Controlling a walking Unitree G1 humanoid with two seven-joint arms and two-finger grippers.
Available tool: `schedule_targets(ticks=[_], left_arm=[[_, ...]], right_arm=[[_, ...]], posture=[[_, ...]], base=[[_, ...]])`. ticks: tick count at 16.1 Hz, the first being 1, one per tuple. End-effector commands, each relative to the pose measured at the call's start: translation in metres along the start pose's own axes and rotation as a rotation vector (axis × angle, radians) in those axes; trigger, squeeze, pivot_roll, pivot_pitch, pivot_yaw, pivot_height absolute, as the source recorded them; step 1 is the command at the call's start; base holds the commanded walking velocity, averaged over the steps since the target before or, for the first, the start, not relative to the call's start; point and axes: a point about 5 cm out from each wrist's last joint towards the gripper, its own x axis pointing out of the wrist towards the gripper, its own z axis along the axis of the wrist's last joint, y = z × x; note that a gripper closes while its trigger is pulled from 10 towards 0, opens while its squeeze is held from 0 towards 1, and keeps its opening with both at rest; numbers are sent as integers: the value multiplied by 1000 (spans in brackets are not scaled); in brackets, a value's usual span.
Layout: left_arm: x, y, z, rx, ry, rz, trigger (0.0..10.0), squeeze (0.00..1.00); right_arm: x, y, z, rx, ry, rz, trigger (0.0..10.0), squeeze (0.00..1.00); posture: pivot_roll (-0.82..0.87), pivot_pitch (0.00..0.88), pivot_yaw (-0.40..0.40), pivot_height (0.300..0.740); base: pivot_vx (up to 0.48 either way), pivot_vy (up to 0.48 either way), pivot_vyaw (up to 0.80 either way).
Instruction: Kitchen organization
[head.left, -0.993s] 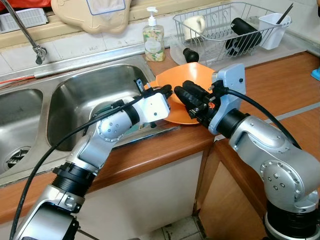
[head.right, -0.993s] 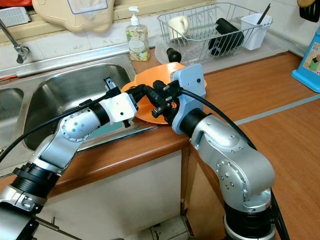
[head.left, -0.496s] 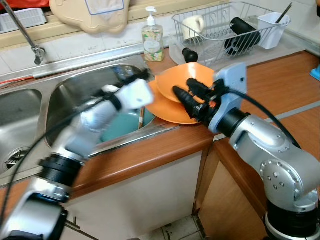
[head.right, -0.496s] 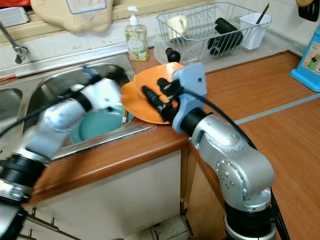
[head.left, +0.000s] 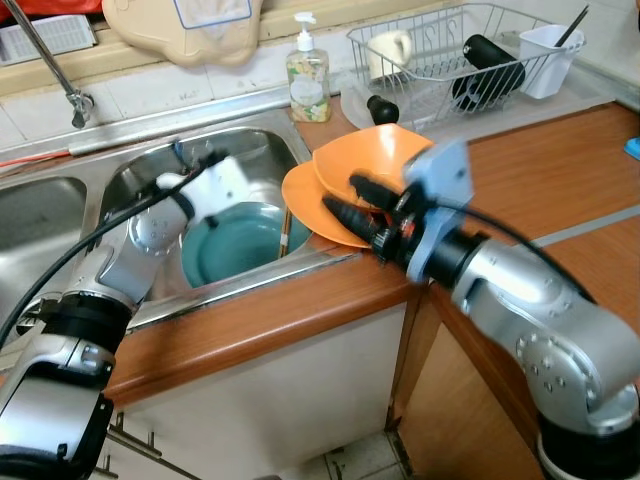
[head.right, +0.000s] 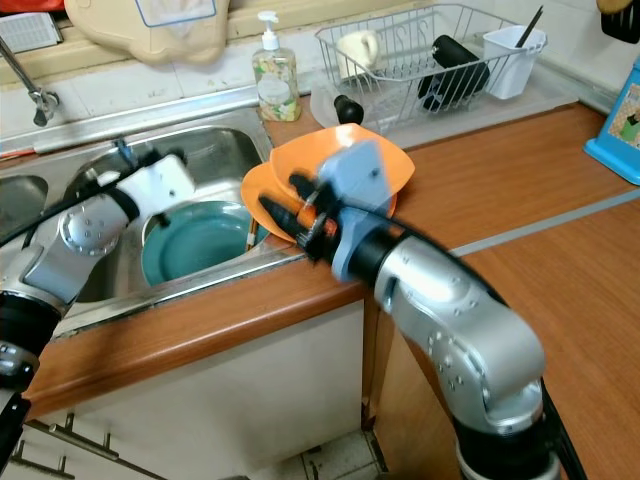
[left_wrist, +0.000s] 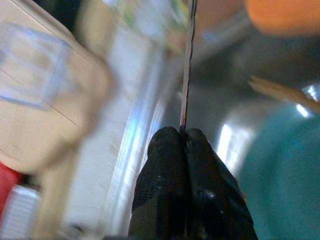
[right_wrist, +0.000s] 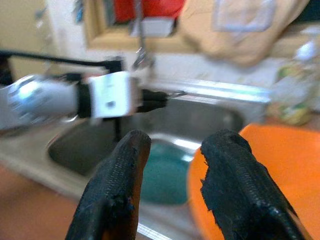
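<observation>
Wooden counter with a steel sink let into it; wire dish rack at the back edge, soap bottle between rack and sink.

Left gripper: fingers pressed fully together, clamped on the end of a thin metal utensil. Kind of utensil not determinable; seen edge-on as a dark sliver rising from the fingertips. Positioned above the right-hand basin, near its back wall, directly over a teal plate lying flat on the basin floor. Wooden stick leaning at the teal plate's counter-side rim.

Right gripper: fingers well apart, gripping nothing. Held over the counter's front edge at the sink's right corner, pointing across the basin. Two orange plates overlapping there, the lower one jutting past the sink rim, just beside one finger; contact not determinable.

Change over the last second: left gripper withdrawn from above the orange plates to the basin, away from the right gripper; right gripper advanced toward the sink side of the plates. Probable meaning: utensil passed from the right gripper to the left, orange plates now free for lifting. Remaining, by judgement: deposit the utensil, close on a plate rim, transfer to the rack.
</observation>
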Motion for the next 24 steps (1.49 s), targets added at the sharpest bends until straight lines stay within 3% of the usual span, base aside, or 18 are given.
schedule_targets(ticks=[1, 2, 3, 4, 5, 10, 11, 12, 13, 14, 15, 17, 19, 23, 24], left_arm=[[1, 0, -8, -8, 55, -34, 392, 0], [2, -1, -14, -33, 90, -49, 941, 0], [4, -2, -20, -147, 143, -61, 4039, 0], [5, -3, -22, -182, 159, -66, 4039, 0], [8, -3, -25, -263, 204, -72, 10000, 0], [11, -5, -25, -315, 230, -91, 10000, 0], [14, -22, -28, -425, 315, -225, 10000, 0], [14, -26, -29, -452, 334, -249, 10000, 173], [14, -27, -29, -464, 342, -254, 10000, 698], [14, -27, -30, -467, 346, -254, 10000, 698], [14, -28, -30, -472, 350, -258, 10000, 867], [15, -27, -29, -480, 354, -266, 10000, 882], [15, -29, -30, -487, 358, -276, 10000, 988], [14, -29, -32, -493, 358, -263, 10000, 925], [13, -27, -33, -509, 349, -242, 10000, 451]], right_arm=[[0, 9, -2, 3, 27, 56, 10000, 0], [0, 9, -5, 6, 48, 63, 10000, 0], [0, 10, -7, 4, 61, 71, 10000, 0], [1, 10, -8, 3, 64, 73, 10000, 0], [1, 11, -9, -3, 72, 87, 10000, 0], [1, 12, -10, -11, 82, 103, 10000, 0], [1, 17, -15, -21, 106, 123, 10000, 0], [1, 18, -15, -24, 107, 127, 10000, 0], [0, 19, -15, -29, 107, 130, 10000, 0], [0, 19, -15, -31, 107, 131, 10000, 0], [0, 19, -15, -36, 107, 134, 10000, 0], [-1, 18, -15, -43, 110, 131, 10000, 0], [0, 16, -15, -48, 109, 125, 10000, 0], [1, 15, -13, -56, 99, 120, 10000, 0], [1, 14, -11, -59, 86, 113, 10000, 0]], posture=[[-56, 0, 140, 740], [-57, 0, 137, 740], [-54, 0, 136, 740], [-53, 0, 136, 740], [-54, 0, 137, 740], [-53, 0, 136, 740], [-60, 0, 153, 740], [-60, 0, 153, 740], [-62, 0, 154, 740], [-62, 0, 154, 740], [-64, 0, 153, 740], [-62, 0, 147, 740], [-61, 0, 144, 740], [-59, 0, 142, 740], [-60, 0, 143, 740]], base=[[0, 0, 0], [0, 0, 0], [0, 0, 0], [0, 0, 0], [0, 0, 0], [0, 0, 0], [0, 0, 0], [0, 0, 0], [0, 0, 0], [0, 0, 0], [0, 0, 0], [0, 0, 0], [0, 0, 0], [0, 0, 0], [0, 0, 0]])
